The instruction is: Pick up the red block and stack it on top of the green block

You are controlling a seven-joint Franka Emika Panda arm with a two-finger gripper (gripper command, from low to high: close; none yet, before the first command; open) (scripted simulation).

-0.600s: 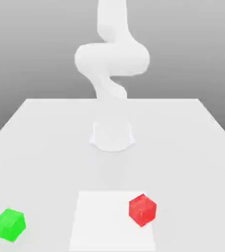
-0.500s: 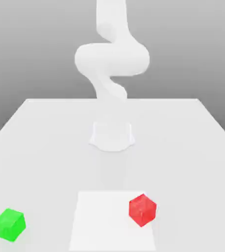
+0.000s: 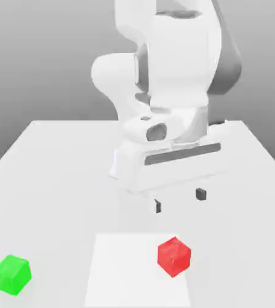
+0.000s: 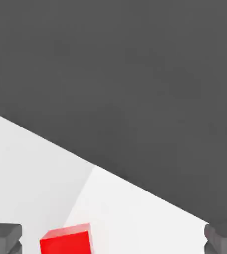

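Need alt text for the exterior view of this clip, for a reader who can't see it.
A white robot arm's gripper hangs with jaws open above a white table, just behind a red block resting on a paler square patch. A green block sits apart at the exterior view's left.

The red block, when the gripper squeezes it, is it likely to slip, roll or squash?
The red block is a cube with flat faces, so it probably won't roll and should sit stably on the table. Its faces look slightly glossy, so it may slip a little between the fingers of the open gripper. It looks rigid, so squashing seems unlikely.
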